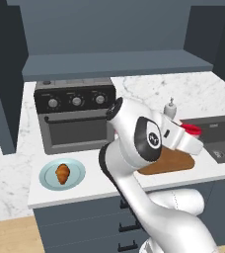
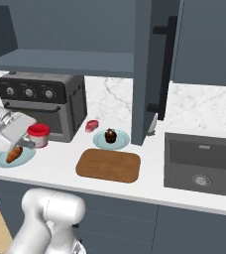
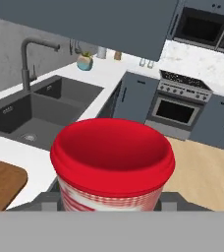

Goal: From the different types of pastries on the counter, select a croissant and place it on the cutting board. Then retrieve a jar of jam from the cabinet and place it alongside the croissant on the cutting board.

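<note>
Hand (image 2: 34, 141) of the white arm is gripping the squat red-lidded jar of jam (image 2: 38, 135), carrying it in the air above the white marble-patterned desk (image 2: 60, 161). The jar's red lid (image 3: 112, 153) is facing the hand camera. The golden-orange crescent croissant (image 1: 62, 173) is lying on a round light blue plate (image 1: 48, 174) in front of the black toaster oven (image 1: 75, 116). The flat brown wooden cutting board (image 2: 108, 165) is sitting bare on the desk, near the dark sink (image 2: 201, 161).

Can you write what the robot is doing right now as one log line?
gripper: shut on jar of jam | croissant: on blue plate | cutting board: bare
</note>
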